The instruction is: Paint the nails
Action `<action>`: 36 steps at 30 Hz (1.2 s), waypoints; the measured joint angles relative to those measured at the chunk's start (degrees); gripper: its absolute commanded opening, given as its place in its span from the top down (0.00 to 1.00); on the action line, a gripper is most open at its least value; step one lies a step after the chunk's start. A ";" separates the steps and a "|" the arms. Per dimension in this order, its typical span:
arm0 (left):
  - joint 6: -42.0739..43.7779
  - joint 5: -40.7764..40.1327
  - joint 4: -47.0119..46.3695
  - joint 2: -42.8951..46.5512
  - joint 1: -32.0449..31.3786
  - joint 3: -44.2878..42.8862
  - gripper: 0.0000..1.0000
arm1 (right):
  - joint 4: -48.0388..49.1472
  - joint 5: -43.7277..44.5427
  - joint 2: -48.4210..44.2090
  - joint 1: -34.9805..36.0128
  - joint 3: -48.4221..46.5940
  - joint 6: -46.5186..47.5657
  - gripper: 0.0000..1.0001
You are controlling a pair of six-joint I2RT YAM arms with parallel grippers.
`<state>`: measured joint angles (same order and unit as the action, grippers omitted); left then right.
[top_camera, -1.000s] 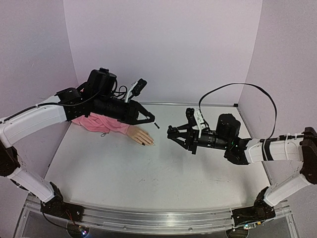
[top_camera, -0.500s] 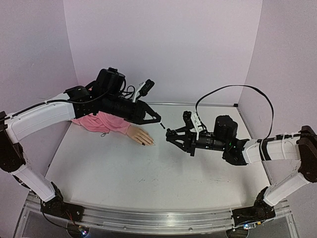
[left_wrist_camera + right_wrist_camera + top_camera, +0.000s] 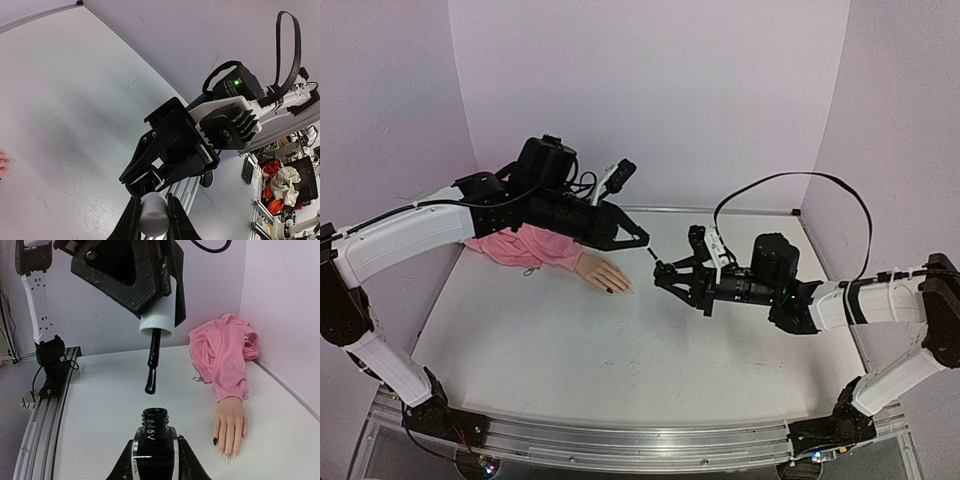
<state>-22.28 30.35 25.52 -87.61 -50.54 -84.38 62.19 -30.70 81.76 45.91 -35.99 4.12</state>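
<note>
one of the nails (image 3: 215,441) looks dark, rest pale, on the mannequin hand (image 3: 231,422) lying flat on the table (image 3: 570,340) nr the back wall. left gripper (image 3: 638,238), clamped on the white cap (image 3: 157,320) w/ brush (image 3: 151,367), has moved off the hand twd the polish bottle (image 3: 154,437) pinched in the right gripper (image 3: 155,460); tip now just above the open neck, so prob a re-dip, no painting yet
</note>
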 measured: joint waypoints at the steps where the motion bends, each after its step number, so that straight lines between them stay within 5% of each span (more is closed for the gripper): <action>1: 0.00 0.02 0.00 -0.07 -0.04 -0.04 1.00 | 0.00 -0.02 0.00 0.07 0.00 0.02 1.00; 36: 0.37 -0.50 0.02 -1.09 -0.20 -1.11 1.00 | 0.46 1.60 0.00 0.52 0.15 0.17 1.00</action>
<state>-21.91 29.85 25.54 -88.71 -50.74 -85.49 62.65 -29.10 81.76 46.44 -35.83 4.29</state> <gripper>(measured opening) 0.150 0.223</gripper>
